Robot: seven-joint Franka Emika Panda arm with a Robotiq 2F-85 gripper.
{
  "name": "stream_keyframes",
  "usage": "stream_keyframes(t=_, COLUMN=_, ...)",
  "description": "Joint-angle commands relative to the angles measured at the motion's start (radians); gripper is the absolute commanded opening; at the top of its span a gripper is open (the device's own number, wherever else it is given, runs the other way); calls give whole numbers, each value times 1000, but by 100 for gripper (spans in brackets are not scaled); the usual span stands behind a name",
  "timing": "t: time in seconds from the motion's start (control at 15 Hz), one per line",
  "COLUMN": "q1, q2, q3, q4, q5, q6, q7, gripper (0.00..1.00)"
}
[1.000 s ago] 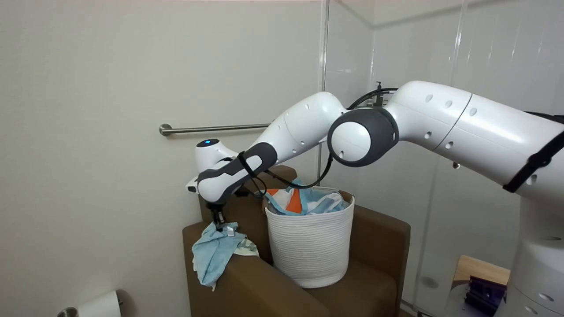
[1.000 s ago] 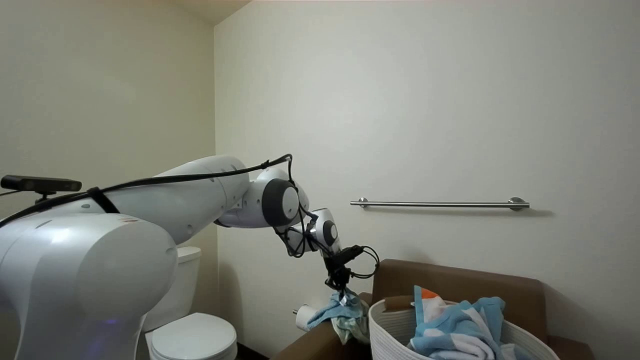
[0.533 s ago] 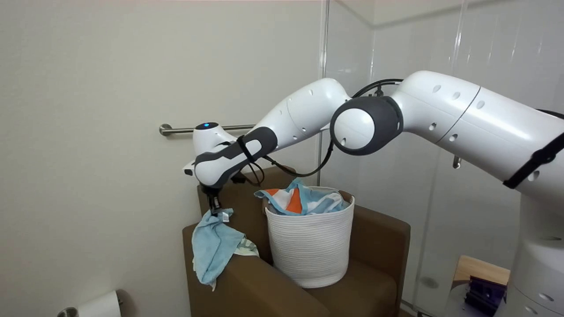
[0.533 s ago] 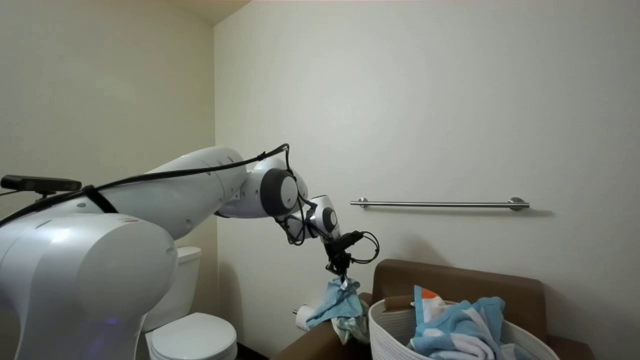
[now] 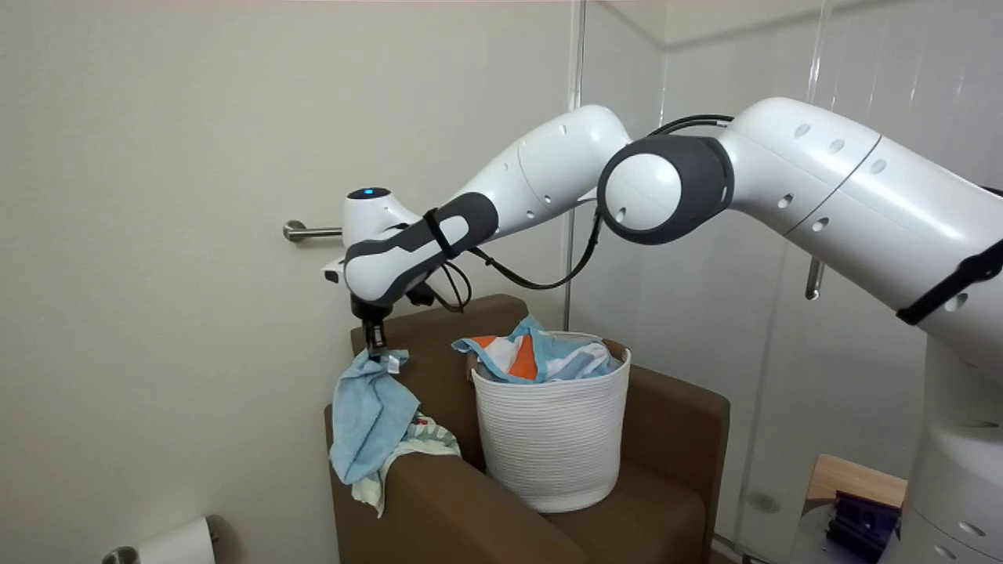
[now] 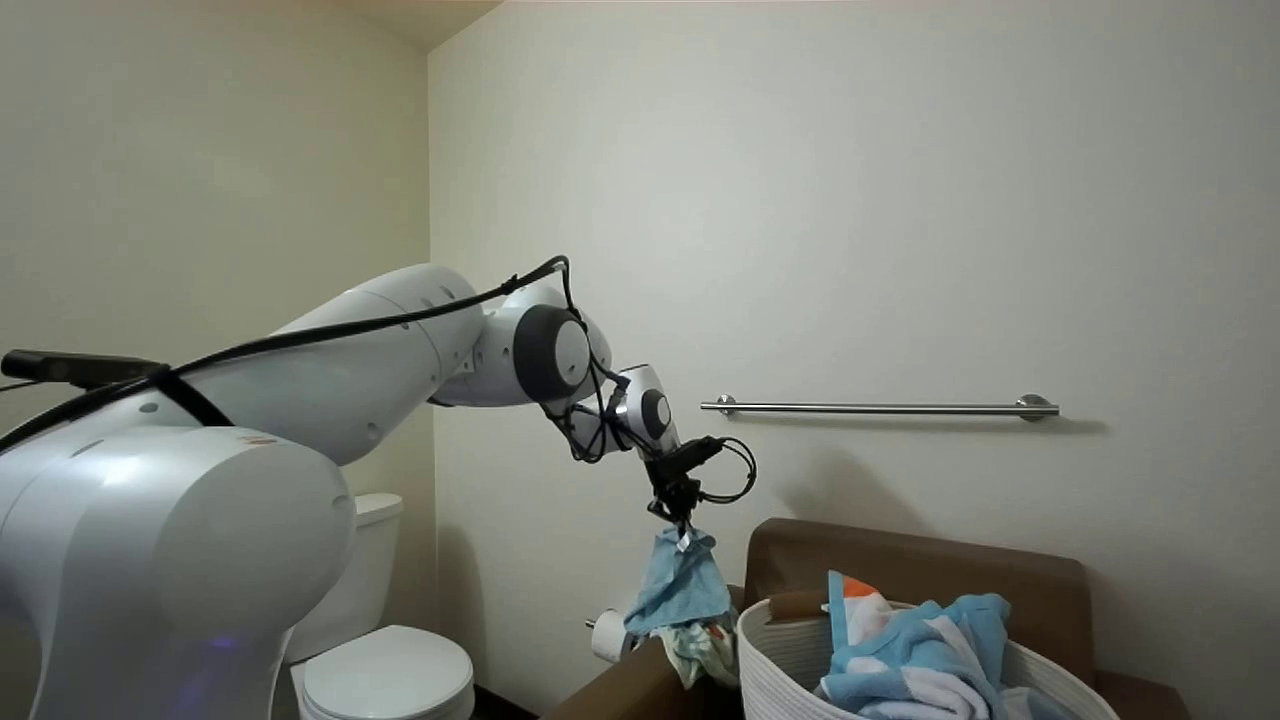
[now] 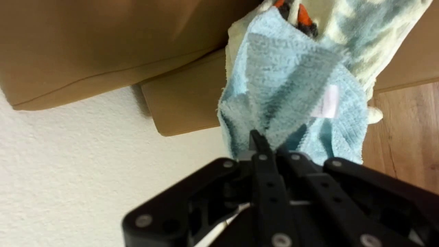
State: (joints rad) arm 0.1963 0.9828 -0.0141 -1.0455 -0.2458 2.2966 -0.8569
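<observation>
1. The robot arm has gone up since a second ago, and the blue towel has come up too.
2. The fingers are pressed together, pinching the towel's top near a white tag.
3. The towel hangs right under the fingers, by a cream patterned cloth (I can't tell if they're joined) on the brown chair's arm.

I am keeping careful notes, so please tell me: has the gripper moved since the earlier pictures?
Yes, upward: in an exterior view, the gripper, shut on the light blue cloth, has risen closer to the level of the fixed metal bar.
</observation>
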Motion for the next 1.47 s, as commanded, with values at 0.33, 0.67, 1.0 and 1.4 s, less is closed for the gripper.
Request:
stream_keyframes(t=0.33, q1=-30, q2=-166, q3=11, q4=-238, q5=-41, q6=100, q7=98, gripper=2)
stream_keyframes(t=0.67, q1=-42, q2=-184, q3=11, q4=-287, q5=-47, q6=123, q7=116, gripper=34)
stream_keyframes(t=1.0, q1=-44, q2=-189, q3=14, q4=-311, q5=-61, q6=143, q7=127, gripper=0)
stream_keyframes(t=1.4, q1=-45, q2=-177, q3=15, q4=-298, q5=-64, q6=132, q7=122, gripper=0)
